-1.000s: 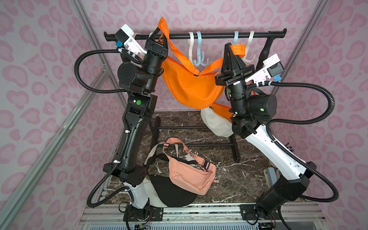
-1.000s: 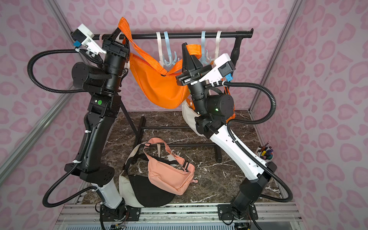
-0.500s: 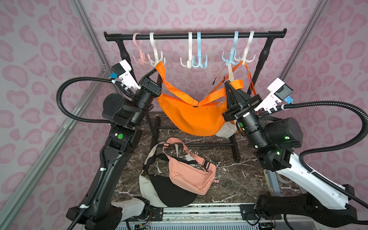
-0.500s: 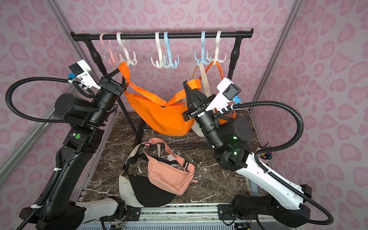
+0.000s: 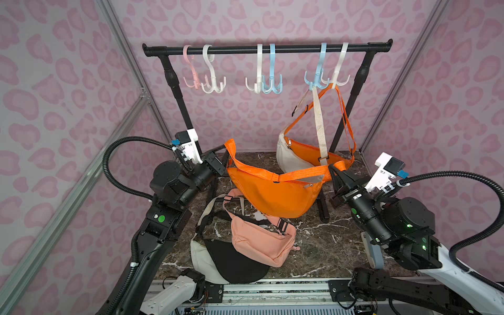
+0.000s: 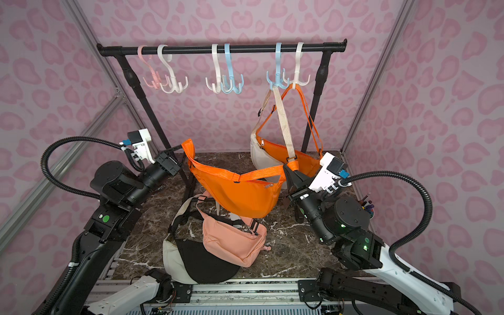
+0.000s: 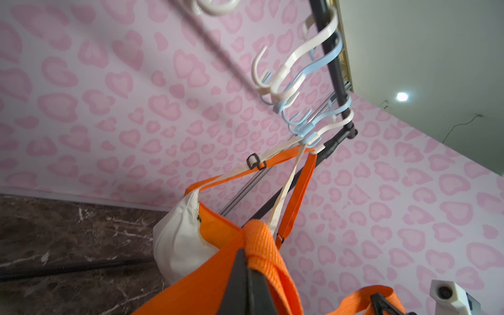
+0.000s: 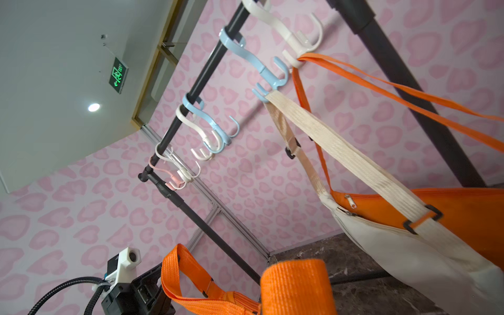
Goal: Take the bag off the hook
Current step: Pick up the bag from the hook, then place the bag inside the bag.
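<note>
Holds the orange bag [image 5: 272, 195] clear of every hook, slung by its strap [image 5: 302, 172] between the two arms, above the tabletop [image 5: 327, 240]. Grips with the left jaws clamped on the strap loop at the bag's left end and with the right jaws clamped on the strap at its right end; shows both grips in the wrist views as orange webbing wrapped over a dark finger [image 7: 242, 289]. Lies with the long axis roughly parallel to the rail [image 5: 231, 50], pouch sagging between the two grips, midway between the jaws and nearer to neither arm. Hangs forward of and below the rail, well apart from the white hook [image 5: 341, 64] carrying a second orange bag [image 5: 305, 155] and from the blue hook [image 5: 317, 80] carrying the cream bag [image 5: 286, 158]. Appears to be fully unhooked; probably calls next for lowering to the tabletop with both arms descending together to hold the axis level. Risks landing on the pink bag [image 5: 259, 240] and the black-and-white bag [image 5: 231, 261] directly beneath unless shifted aside first.
</note>
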